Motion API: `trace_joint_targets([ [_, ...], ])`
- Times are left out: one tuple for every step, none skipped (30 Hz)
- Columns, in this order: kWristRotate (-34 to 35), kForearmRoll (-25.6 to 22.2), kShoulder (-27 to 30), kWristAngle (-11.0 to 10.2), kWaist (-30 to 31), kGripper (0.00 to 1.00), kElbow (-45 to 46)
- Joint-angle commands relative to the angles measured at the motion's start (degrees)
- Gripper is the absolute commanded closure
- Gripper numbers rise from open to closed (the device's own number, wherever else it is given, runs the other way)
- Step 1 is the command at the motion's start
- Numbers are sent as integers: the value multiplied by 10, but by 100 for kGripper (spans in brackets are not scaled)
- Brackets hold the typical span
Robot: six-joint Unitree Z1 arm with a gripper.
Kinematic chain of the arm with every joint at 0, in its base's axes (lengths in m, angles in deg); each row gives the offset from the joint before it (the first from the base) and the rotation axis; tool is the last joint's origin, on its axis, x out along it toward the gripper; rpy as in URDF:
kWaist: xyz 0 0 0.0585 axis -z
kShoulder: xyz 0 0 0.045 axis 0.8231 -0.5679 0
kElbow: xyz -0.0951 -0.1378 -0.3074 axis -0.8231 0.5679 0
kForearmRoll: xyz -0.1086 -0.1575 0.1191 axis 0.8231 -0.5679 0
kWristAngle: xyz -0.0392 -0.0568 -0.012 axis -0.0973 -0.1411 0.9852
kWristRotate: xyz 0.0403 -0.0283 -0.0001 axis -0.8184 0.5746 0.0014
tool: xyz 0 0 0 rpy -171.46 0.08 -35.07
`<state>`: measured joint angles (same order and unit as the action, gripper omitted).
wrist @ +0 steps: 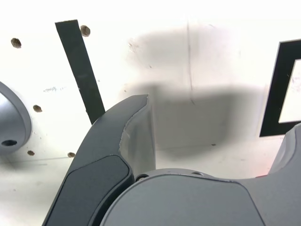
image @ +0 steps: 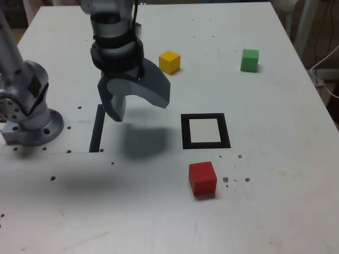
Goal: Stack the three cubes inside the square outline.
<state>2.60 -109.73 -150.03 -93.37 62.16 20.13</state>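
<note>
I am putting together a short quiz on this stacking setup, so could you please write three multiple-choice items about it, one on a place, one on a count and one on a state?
1. Which small matte block lies nearest the flat black square outline in the exterior view?
A. the red cube
B. the yellow cube
C. the green cube

2. How many cubes stand inside the outline?
A. none
B. one
C. two

3. How does the grey pincer stand?
A. shut on a cube
B. open and holding nothing
C. resting on the outline

Answers:
1 A, the red cube sits just below the outline's lower border, the other two far up the table.
2 A, the white centre is bare.
3 B, its jaws are spread, nothing sits between them, and it hangs at the exterior view's left of the outline.
</note>
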Motion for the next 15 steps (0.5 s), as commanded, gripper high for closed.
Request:
trace_joint_targets([
  [10, -21, -10, -5, 17, 1, -23],
  [15, -31, -14, -6, 24, 1, -33],
  [19, -40, -18, -8, 31, 1, -44],
  [24, -49, -22, -9, 38, 1, -55],
  [27, -58, -25, -10, 44, 1, -65],
  [31, -65, -29, -10, 50, 1, -75],
  [34, -72, -32, -11, 54, 1, -84],
  [37, -79, -36, -11, 58, 1, -93],
  [39, -86, -39, -11, 61, 1, -102],
  [41, -93, -43, -12, 63, 2, -111],
  [43, -101, -48, -13, 66, 2, -121],
  [45, -106, -52, -14, 68, 2, -129],
  [46, -110, -56, -14, 70, 2, -136],
  [48, -114, -60, -15, 72, 3, -143],
  [51, -116, -64, -16, 75, 3, -149],
])
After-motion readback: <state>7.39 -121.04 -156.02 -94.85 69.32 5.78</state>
